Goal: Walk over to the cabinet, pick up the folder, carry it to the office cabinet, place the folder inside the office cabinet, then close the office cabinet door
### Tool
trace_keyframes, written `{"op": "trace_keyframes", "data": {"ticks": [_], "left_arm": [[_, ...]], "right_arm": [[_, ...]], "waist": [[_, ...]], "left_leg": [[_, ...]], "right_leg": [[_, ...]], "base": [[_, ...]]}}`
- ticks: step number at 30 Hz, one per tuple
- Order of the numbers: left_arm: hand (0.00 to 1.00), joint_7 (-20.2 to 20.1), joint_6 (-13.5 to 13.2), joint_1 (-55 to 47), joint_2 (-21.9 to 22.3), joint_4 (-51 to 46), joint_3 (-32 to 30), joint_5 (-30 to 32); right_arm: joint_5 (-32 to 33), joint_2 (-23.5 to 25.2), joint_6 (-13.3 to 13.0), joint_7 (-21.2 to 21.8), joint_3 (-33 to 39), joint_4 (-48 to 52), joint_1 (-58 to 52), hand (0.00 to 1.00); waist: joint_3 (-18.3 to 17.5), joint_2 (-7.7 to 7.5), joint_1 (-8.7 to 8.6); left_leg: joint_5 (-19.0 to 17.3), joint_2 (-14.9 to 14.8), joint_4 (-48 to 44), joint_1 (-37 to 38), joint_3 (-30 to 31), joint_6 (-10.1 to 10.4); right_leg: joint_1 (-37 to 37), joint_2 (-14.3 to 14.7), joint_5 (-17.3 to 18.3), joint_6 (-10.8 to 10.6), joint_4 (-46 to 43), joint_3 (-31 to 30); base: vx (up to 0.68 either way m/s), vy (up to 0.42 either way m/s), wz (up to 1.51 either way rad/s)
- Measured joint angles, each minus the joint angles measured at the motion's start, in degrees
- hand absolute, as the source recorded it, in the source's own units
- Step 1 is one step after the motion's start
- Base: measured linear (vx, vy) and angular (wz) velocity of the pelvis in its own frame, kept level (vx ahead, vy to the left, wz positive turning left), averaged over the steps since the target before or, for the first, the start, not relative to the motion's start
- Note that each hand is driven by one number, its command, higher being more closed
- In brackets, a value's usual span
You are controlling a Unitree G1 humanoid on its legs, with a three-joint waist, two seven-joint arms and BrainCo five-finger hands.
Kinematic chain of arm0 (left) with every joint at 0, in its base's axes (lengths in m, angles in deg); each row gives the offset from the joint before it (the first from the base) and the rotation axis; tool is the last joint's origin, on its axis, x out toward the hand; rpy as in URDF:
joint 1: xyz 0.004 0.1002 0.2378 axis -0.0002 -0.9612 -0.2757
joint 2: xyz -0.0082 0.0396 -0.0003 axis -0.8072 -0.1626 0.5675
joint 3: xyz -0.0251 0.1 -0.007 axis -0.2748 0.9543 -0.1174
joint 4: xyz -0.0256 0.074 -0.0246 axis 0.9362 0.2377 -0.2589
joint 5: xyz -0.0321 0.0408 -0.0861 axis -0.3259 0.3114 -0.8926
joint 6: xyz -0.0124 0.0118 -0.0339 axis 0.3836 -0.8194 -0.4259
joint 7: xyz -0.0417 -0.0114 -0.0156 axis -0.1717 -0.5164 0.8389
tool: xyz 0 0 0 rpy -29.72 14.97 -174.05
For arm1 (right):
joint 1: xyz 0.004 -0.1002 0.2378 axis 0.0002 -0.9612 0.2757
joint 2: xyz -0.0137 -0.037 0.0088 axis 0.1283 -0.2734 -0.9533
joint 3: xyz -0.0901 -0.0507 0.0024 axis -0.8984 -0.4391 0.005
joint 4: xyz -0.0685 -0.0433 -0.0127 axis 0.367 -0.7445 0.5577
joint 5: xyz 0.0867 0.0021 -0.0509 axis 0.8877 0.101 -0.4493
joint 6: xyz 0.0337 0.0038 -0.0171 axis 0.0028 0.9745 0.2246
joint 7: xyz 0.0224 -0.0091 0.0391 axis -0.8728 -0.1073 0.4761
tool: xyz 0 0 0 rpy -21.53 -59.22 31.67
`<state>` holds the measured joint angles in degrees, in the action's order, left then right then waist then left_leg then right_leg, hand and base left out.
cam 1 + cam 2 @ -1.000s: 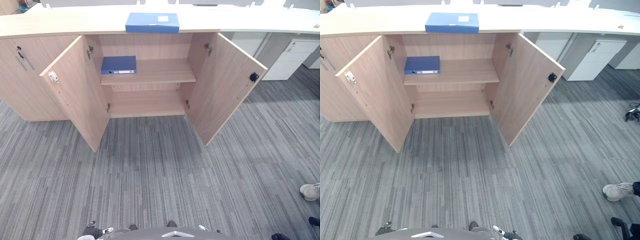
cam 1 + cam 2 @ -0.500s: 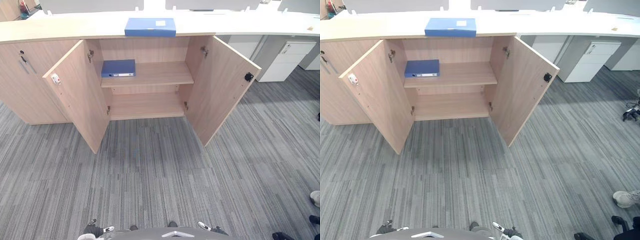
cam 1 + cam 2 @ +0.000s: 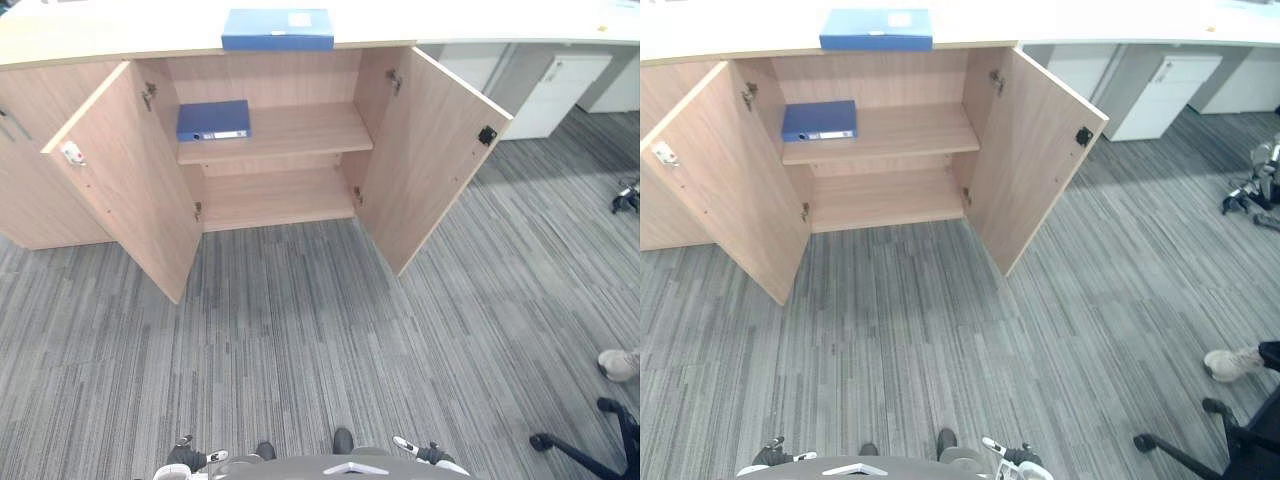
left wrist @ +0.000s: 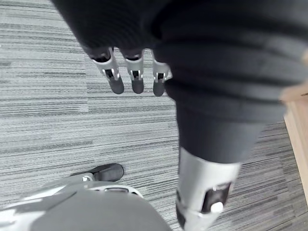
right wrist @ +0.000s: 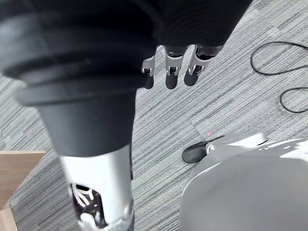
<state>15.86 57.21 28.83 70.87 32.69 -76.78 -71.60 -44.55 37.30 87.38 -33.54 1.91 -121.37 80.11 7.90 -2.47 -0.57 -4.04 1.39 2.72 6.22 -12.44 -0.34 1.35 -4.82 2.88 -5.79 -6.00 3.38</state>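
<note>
A light blue folder (image 3: 278, 29) lies flat on the cabinet's pale top (image 3: 120, 40). Below it the wooden office cabinet (image 3: 270, 200) stands with both doors wide open: left door (image 3: 125, 180), right door (image 3: 430, 150). A darker blue folder (image 3: 213, 120) lies on the left of its upper shelf. My left hand (image 4: 130, 72) and right hand (image 5: 173, 67) hang at my sides over the grey carpet, fingers straight and empty, far from the cabinet. Both also peek in at the bottom of the head view, left hand (image 3: 185, 462) and right hand (image 3: 425, 455).
A white drawer pedestal (image 3: 555, 90) stands right of the cabinet under the desk. A person's shoe (image 3: 620, 363) and a black office chair base (image 3: 590, 450) are at the lower right. Striped grey carpet (image 3: 300, 340) lies between me and the cabinet.
The whole picture has shifted, so the camera moved: the cabinet now sits higher and further left. The chair base has come into view at the lower right. Both hands still hang empty.
</note>
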Motion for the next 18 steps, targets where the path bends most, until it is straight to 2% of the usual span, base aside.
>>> {"op": "trace_keyframes", "data": {"ticks": [2,3,4,5,6,7,8,10,11,12,15,16,18], "left_arm": [[0.0,0.1,-0.04,0.36,-0.43,-0.35,-0.08,-0.18],[0.0,0.18,-0.02,0.56,-0.11,-0.31,-0.1,-0.18],[0.0,0.18,-0.01,0.61,-0.05,-0.28,-0.11,-0.19],[0.0,0.17,0.04,0.7,-0.02,-0.28,-0.19,-0.19],[0.0,0.23,0.07,1.04,-0.02,-0.31,-0.46,-0.25],[0.0,0.24,0.1,1.04,0.05,-0.3,-0.69,-0.39],[0.0,0.18,0.09,1.36,0.11,-0.3,-0.95,-0.64],[0.0,0.21,0.09,2.14,0.4,-0.24,-1.29,-0.88],[0.0,0.2,0.08,2.55,0.76,-0.24,-1.28,-1.12],[0.0,0.17,0.07,2.66,0.84,-0.24,-1.33,-1.1],[0.0,0.19,-0.04,2.52,1.4,-0.33,-3.18,-1.06],[0.0,0.17,-0.26,2.39,3.46,-0.58,-5.84,-1.04],[0.0,0.11,-0.45,2.68,4.26,-1.41,-7.46,-1.08]], "right_arm": [[0.01,0.33,-0.03,0.0,0.2,0.29,0.15,0.0],[0.03,0.22,-0.05,-0.01,0.24,0.94,0.09,0.0],[0.04,0.23,-0.08,-0.01,0.24,1.59,0.1,0.0],[0.07,0.38,-0.24,-0.01,0.24,2.51,-0.09,0.0],[0.21,0.35,-0.37,-0.02,0.35,2.63,-0.13,0.0],[0.25,0.33,-0.45,-0.02,0.36,2.64,-0.1,0.0],[0.53,0.46,-0.61,-0.03,0.3,2.78,-0.05,0.0],[0.64,0.24,-0.67,-0.05,0.31,3.22,0.05,0.0],[0.64,-0.3,-0.64,-0.08,0.31,3.3,0.04,0.0],[0.64,-0.28,-0.61,-0.12,0.39,3.3,0.07,0.0],[1.09,0.31,-0.49,-0.1,1.21,3.11,-1.96,0.0],[0.98,-0.1,-0.34,-0.11,2.02,3.39,-2.06,0.0],[0.93,-0.57,-0.46,-0.08,2.06,4.04,-2.25,0.0]], "waist": [[1.89,-0.82,0.33],[2.32,-0.36,0.98],[2.42,-0.2,0.93],[2.67,0.08,0.73],[2.83,0.18,0.51],[2.86,0.26,0.41],[2.85,0.32,0.07],[3.1,0.86,-0.2],[3.43,1.59,-0.85],[3.58,1.86,-1.56],[3.47,1.66,-1.96],[2.47,3.28,-1.65],[2.76,3.9,-1.21]], "left_leg": [[-3.01,0.19,-4.19,-0.49,-0.09,-0.44],[-3.98,-0.09,-5.73,-0.39,-0.29,-1.1],[-4.32,-0.14,-6.04,-0.18,-0.24,-1.21],[-4.86,0.03,-6.12,0.89,0.07,-1.72],[-5.41,0.11,-5.78,2.6,0.39,-2.11],[-5.7,-0.11,-5.63,3.19,0.62,-1.95],[-6.27,-0.58,-5.45,3.75,1.29,-1.71],[-6.61,-1.33,-4.16,4.53,2.0,-1.25],[-7.04,-2.25,-3.5,4.99,2.71,-0.51],[-7.76,-2.73,-3.47,5.44,4.12,0.7],[-9.8,-3.09,-3.5,8.82,6.24,4.05],[-10.62,-5.48,-9.11,7.26,5.7,5.48],[-11.02,-6.86,-19.48,2.58,4.77,5.95]], "right_leg": [[2.48,-1.31,2.78,-1.36,-8.1,0.56],[5.51,-1.66,3.14,-1.45,-15.38,0.81],[7.09,-1.92,3.12,-1.43,-18.98,0.96],[10.18,-2.81,2.97,-1.18,-26.25,1.73],[12.76,-3.26,6.18,-0.29,-31.45,3.11],[13.42,-3.21,7.59,-0.3,-32.39,3.81],[14.94,-2.72,9.47,-0.2,-32.35,5.1],[17.53,-1.47,9.86,0.71,-27.74,6.92],[18.8,0.2,8.26,2.14,-22.27,7.07],[18.88,1.22,5.19,2.84,-16.72,6.46],[17.31,1.12,-0.43,4.86,-12.92,6.23],[16.21,2.37,-0.3,6.2,-14.22,7.29],[14.63,2.75,0.68,6.99,-13.12,7.83]], "base": [[0.06,0.049,-0.05],[0.07,0.078,-0.09],[0.11,0.094,-0.01],[0.16,0.086,0.07],[0.24,0.07,0.07],[0.26,0.047,0.12],[0.29,0.032,0.2],[0.27,-0.015,0.22],[0.33,-0.07,0.41],[0.37,-0.1,0.53],[0.46,-0.218,0.67],[0.47,-0.268,0.36],[0.44,-0.274,0.2]]}}
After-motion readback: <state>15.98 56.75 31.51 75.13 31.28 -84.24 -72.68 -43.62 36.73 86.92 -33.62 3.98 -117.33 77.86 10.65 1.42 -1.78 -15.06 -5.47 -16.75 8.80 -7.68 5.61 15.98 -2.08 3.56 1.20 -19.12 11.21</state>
